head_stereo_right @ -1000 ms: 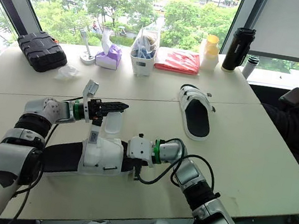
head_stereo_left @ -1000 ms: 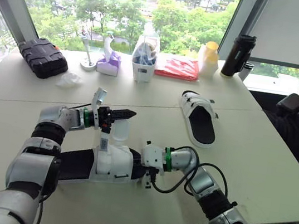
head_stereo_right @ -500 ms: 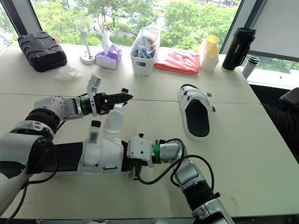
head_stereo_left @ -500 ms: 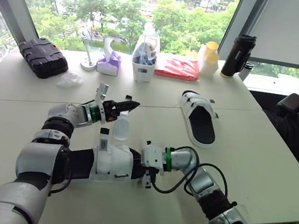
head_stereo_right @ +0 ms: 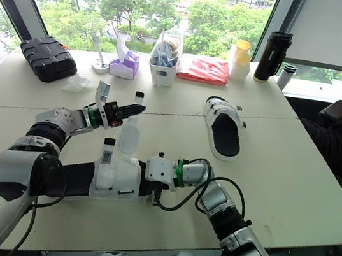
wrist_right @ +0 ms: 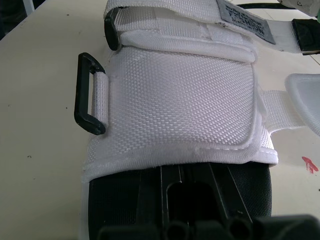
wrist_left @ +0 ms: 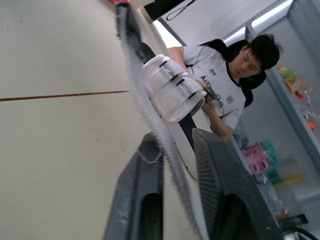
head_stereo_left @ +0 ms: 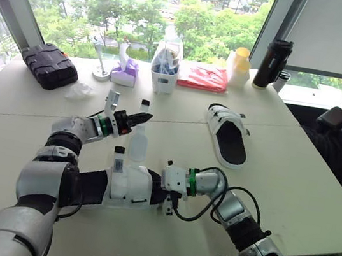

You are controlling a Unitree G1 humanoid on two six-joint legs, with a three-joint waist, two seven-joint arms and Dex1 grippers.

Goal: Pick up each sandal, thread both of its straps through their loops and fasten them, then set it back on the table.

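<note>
Left pincer (head_stereo_left: 138, 118) is closed narrow on the loose white strap (head_stereo_left: 136, 143), which stands up off the near sandal (head_stereo_left: 127, 186) lying on the desk (head_stereo_left: 291, 184). Right pincer (head_stereo_left: 163, 191) sits at that sandal's toe, black against black sole, so I cannot tell if it's clamped. Far sandal (head_stereo_left: 227, 136) lies apart, to the right.

Holds left arm out forward, elbow bent, forearm slanting inward. Pinches a white strap (head_stereo_left: 137, 145) in left gripper (head_stereo_left: 135, 117), fingers (wrist_left: 142, 200) close on either side of it. Lays right arm low, forearm pointing leftward, right gripper (head_stereo_left: 160, 189) set against the end of the sandal (head_stereo_left: 127, 186).
</note>
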